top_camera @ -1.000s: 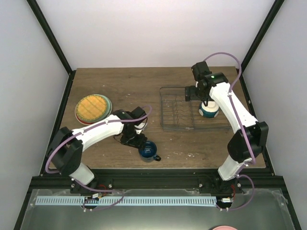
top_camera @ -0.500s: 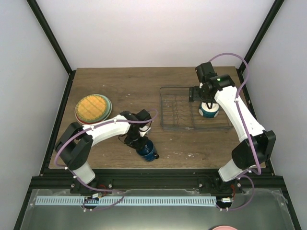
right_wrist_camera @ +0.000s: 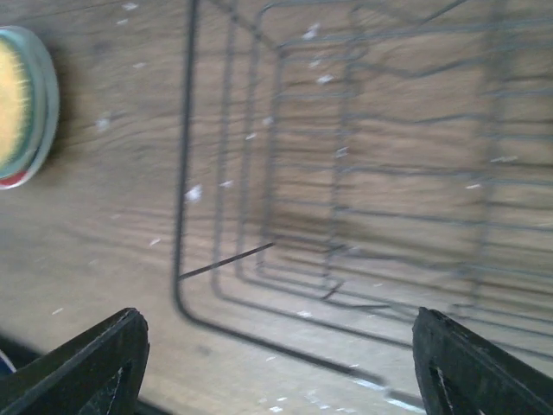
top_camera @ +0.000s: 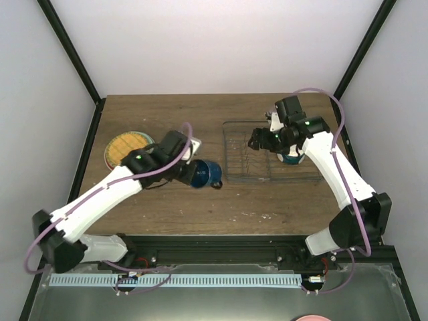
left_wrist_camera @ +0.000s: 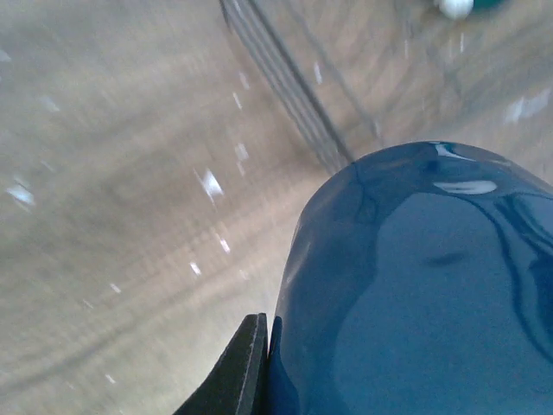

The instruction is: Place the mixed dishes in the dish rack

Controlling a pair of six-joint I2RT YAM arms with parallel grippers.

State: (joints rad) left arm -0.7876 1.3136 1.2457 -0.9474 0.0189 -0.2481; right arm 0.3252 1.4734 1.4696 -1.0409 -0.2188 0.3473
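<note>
Left hand [top_camera: 191,171] clamps the blue mug [top_camera: 206,174] — near the rack [top_camera: 225,154].

Left gripper [top_camera: 190,168] clamped on the dark blue mug [top_camera: 206,174], just left of the wire dish rack [top_camera: 245,167]. Right gripper [top_camera: 257,141] above the rack. Stacked plates [top_camera: 124,148] at far left of the wooden table [top_camera: 167,114].

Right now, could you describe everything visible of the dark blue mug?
The dark blue mug looks like glossy glazed ceramic, with a rounded body and a small handle at its near right side. The left gripper is shut on it; in the left wrist view one dark finger presses against its side. It seems tilted and held above the wooden table, just left of the dish rack, apparently not touching it.
</note>
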